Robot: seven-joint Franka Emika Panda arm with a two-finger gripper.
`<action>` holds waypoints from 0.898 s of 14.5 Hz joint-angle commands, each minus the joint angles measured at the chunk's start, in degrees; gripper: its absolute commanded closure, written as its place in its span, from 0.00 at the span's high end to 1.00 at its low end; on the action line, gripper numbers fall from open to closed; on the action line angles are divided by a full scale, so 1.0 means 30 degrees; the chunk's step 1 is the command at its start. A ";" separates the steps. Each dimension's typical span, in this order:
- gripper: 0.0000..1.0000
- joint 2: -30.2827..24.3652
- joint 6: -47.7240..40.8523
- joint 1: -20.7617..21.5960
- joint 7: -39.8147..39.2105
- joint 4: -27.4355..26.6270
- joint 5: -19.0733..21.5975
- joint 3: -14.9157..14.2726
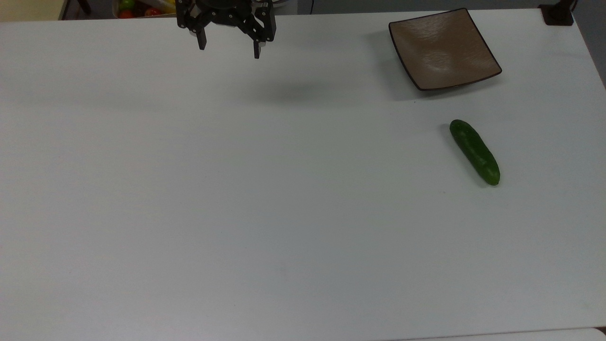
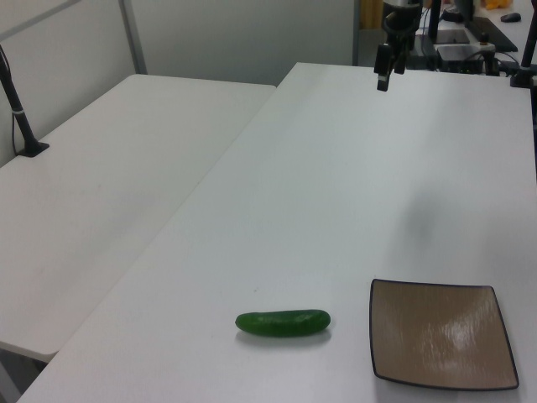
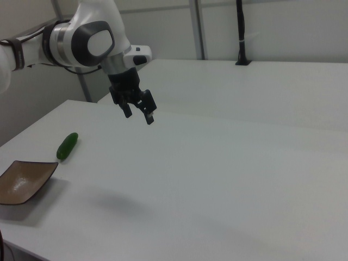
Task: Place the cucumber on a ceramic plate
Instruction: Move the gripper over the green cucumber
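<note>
Your pincer (image 1: 229, 50) hangs wide open and empty. The cucumber (image 1: 474, 151), near the surface's (image 1: 236, 199) edge, looks firm, light and slick; grip across its middle.

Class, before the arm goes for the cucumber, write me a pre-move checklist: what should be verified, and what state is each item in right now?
1. Gripper open and holding nothing: ok, fingers spread apart above the table.
2. Cucumber lying free on the table, nothing touching it: ok.
3. Ceramic plate bare and ready to receive: ok, nothing lies in it.
4. Cucumber apart from the plate, with a gap between them: ok, seen in the top view and the left view.
5. Path from gripper to cucumber unobstructed: ok, only bare tabletop between them.
6. Gripper lined up over the cucumber: not ok, it hangs far toward the top view's left.
</note>
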 commanded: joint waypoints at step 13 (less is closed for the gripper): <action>1.00 0.1971 0.0136 0.1051 -0.1311 0.1438 0.3415 0.1409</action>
